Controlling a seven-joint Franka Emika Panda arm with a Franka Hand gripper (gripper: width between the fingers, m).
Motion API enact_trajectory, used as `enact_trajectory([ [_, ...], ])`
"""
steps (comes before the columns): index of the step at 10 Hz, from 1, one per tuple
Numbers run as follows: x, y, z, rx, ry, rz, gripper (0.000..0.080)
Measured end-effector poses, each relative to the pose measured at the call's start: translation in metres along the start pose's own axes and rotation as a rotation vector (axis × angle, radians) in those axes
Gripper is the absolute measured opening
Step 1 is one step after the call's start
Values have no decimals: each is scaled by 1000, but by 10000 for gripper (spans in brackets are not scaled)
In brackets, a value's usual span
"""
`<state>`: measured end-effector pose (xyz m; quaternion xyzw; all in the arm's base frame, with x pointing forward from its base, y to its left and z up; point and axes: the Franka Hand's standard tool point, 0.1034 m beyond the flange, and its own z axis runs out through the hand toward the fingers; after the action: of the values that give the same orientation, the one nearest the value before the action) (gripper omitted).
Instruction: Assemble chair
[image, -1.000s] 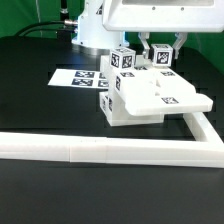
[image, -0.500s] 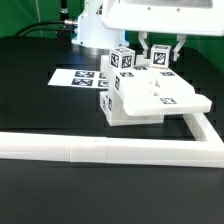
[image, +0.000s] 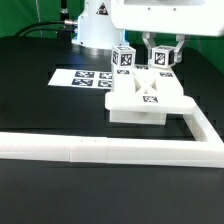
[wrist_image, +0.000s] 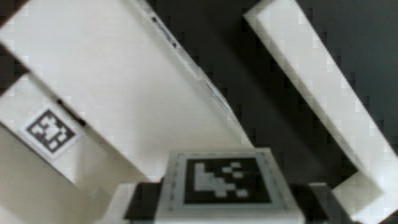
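The partly built white chair (image: 148, 97) rests on the black table in the corner of the white rail; its flat slab (wrist_image: 107, 90) carries a tag (wrist_image: 50, 131). Two tagged white posts stand upright at its far side. My gripper (image: 163, 58) comes down from above and is shut on the post on the exterior view's right (image: 164, 60). The other post (image: 124, 58) stands free. In the wrist view this gripper (wrist_image: 235, 200) has the post's tagged end face (wrist_image: 222, 178) between its dark fingers (wrist_image: 151, 202).
The white L-shaped rail (image: 100, 148) runs along the front and turns back along the exterior view's right (image: 206, 126); one bar of it (wrist_image: 329, 70) shows in the wrist view. The marker board (image: 84, 78) lies flat behind the chair. The arm's white base (image: 95, 30) stands at the back.
The chair assembly has swung round on the table: its slab, which reached toward the exterior view's right, now lies squarer and nearer the middle. The gripper stays shut on the post.
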<state>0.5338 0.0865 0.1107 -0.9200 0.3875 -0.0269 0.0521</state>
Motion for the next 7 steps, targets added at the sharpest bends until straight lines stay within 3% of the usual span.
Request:
enact_trajectory([
  [7,-3,-2,0,15,-20,438,268],
])
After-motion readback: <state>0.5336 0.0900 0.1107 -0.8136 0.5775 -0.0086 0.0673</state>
